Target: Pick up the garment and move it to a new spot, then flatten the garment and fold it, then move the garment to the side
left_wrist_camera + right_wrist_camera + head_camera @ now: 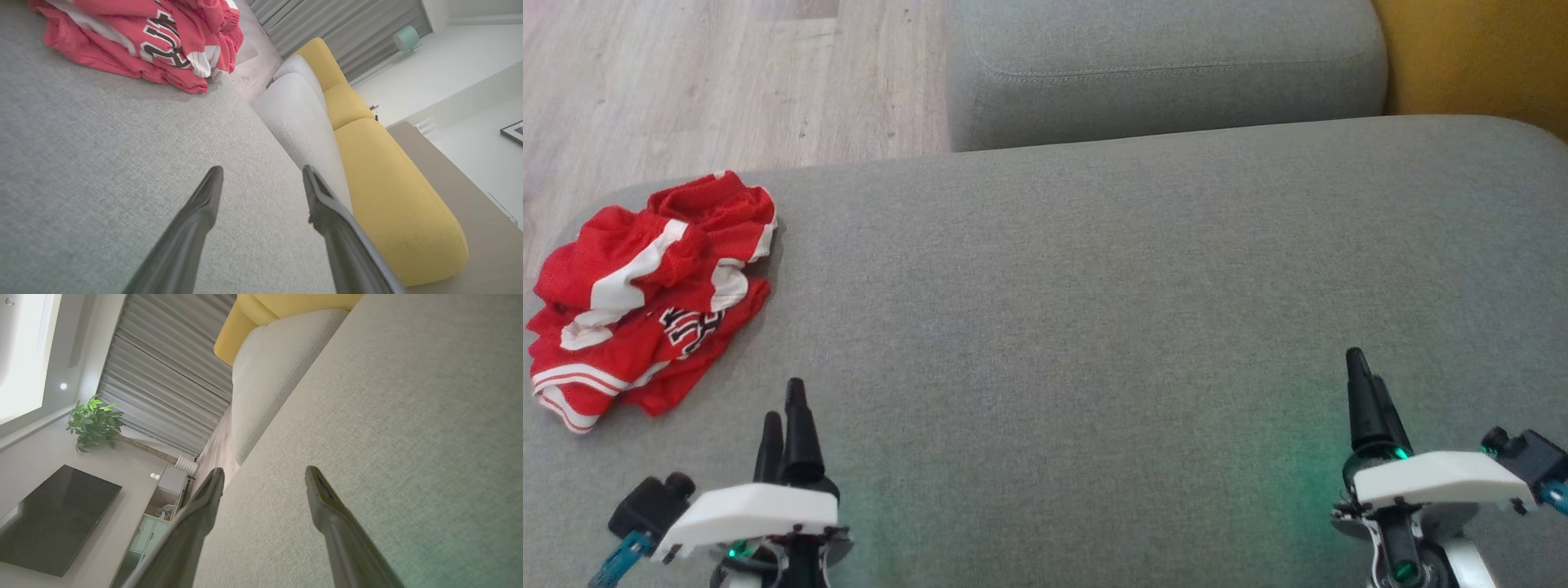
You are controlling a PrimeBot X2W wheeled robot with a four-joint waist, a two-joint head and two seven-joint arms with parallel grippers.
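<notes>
One red garment (645, 294) — crumpled, white-striped

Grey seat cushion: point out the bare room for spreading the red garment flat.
Bare: the whole middle and right of the grey seat cushion, bordered by the back cushion beyond, the red garment at left, and the open left gripper and right gripper at the near edge. Crowded: only the far-left end, where the garment lies crumpled.
</notes>
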